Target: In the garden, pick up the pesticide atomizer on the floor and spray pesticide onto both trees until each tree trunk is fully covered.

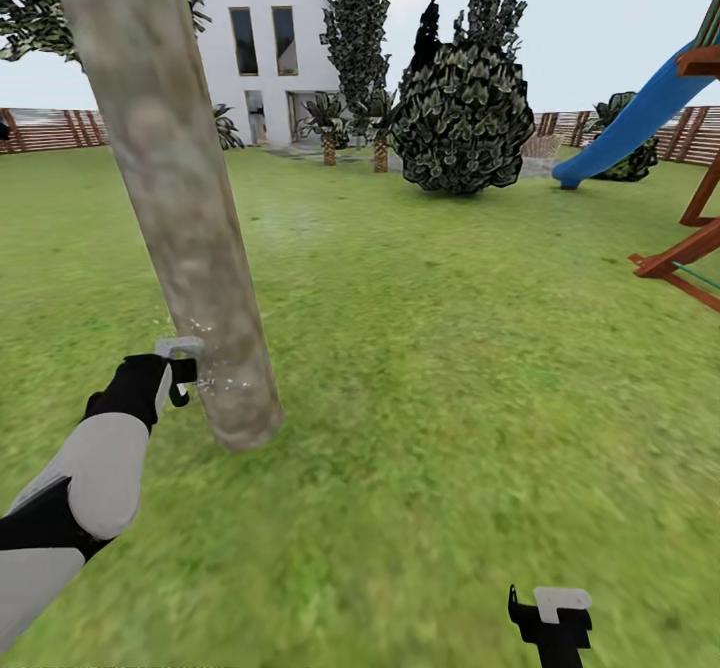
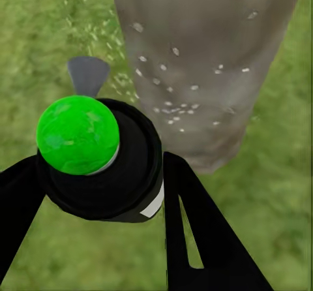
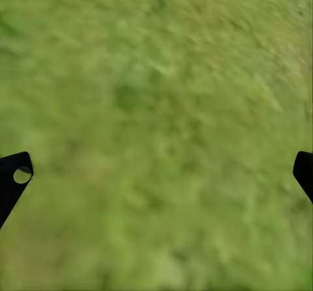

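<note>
My left gripper (image 1: 178,376) is shut on the pesticide atomizer (image 2: 98,154), a black bottle with a green round cap and a grey nozzle, held close beside the base of the tree trunk (image 1: 185,208). The trunk is a thick mottled grey-tan column leaning across the left of the head view. Tiny white specks of pesticide (image 2: 176,105) dot the trunk (image 2: 202,62) and drift over the grass (image 2: 91,30) next to it. My right gripper (image 1: 552,620) hangs low at the bottom right, open over bare grass (image 3: 156,134), its black fingertips (image 3: 13,177) wide apart.
Green lawn (image 1: 450,348) spreads all around. A dark round bush (image 1: 462,118) and short palms (image 1: 330,133) stand before a white house (image 1: 265,43). A blue slide (image 1: 640,113) with a red-brown wooden frame (image 1: 690,248) is at the right. A slatted fence (image 1: 50,130) rings the lawn.
</note>
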You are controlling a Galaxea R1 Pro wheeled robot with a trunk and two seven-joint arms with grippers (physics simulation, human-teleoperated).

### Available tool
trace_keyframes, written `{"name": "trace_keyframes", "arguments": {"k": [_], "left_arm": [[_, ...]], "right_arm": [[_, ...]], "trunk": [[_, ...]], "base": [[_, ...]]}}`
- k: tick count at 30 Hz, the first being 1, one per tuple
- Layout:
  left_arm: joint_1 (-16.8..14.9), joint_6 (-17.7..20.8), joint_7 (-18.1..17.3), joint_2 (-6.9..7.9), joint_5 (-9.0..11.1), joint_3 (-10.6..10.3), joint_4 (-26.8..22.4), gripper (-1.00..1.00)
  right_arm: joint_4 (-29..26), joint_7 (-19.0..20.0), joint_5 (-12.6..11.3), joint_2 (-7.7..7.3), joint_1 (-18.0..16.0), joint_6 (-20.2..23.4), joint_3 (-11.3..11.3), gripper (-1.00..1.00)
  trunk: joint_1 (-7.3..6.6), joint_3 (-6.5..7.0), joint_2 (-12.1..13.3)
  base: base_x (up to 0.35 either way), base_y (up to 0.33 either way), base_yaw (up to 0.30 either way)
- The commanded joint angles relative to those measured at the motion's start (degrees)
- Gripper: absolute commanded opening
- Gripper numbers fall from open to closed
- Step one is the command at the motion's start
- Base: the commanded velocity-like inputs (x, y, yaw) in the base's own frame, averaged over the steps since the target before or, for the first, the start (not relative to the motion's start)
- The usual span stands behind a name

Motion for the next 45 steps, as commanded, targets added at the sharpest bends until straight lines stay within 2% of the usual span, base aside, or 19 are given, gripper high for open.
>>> {"name": "trace_keyframes", "arguments": {"k": [1,3,4,8,26,35,41,45], "left_arm": [[0.1,0.0,-0.1,-0.11,0.0,0.0,-0.1,-1.0],[0.1,0.1,-0.2,-0.22,-0.1,-0.6,-0.2,-1.0],[0.2,0.1,-0.1,-0.19,-0.1,-1.8,-0.2,-1.0],[0.5,0.1,-0.1,-0.13,0.0,-2.5,-0.2,-1.0],[0.6,0.2,0.0,0.42,-0.1,-2.5,-0.2,-1.0],[0.7,0.2,0.2,0.39,-0.1,-2.6,-0.2,-1.0],[0.7,0.2,0.4,0.29,-0.1,-2.8,-0.2,-1.0],[0.7,0.2,0.4,0.33,0.0,-2.2,-0.2,-1.0]], "right_arm": [[0.0,0.0,0.0,-0.03,0.0,0.0,0.0,1.0],[0.0,0.0,0.0,-0.06,0.0,0.0,0.0,1.0],[0.0,0.0,0.0,-0.06,0.0,0.0,0.0,1.0],[0.0,0.0,0.0,-0.06,0.0,0.0,0.0,1.0],[0.0,0.0,0.0,-0.04,0.0,0.0,0.0,1.0],[0.0,0.0,0.0,0.01,0.0,0.0,0.0,1.0],[0.0,0.0,0.0,-0.01,0.0,0.0,0.0,1.0],[0.0,0.0,0.0,0.0,0.0,0.0,0.0,1.0]], "trunk": [[0.0,0.0,0.0],[0.0,0.0,0.0],[0.0,0.0,0.0],[0.0,0.0,0.0],[0.0,0.0,0.0],[0.0,0.0,0.0],[0.0,0.0,0.0],[0.0,0.0,0.0]], "base": [[0.0,-0.05,0.014],[0.0,-0.193,0.005],[0.0,-0.258,0.001],[0.0,-0.269,0.0],[0.161,-0.224,0.003],[0.149,-0.25,0.244],[0.165,-0.245,0.038],[0.144,-0.245,0.001]]}}
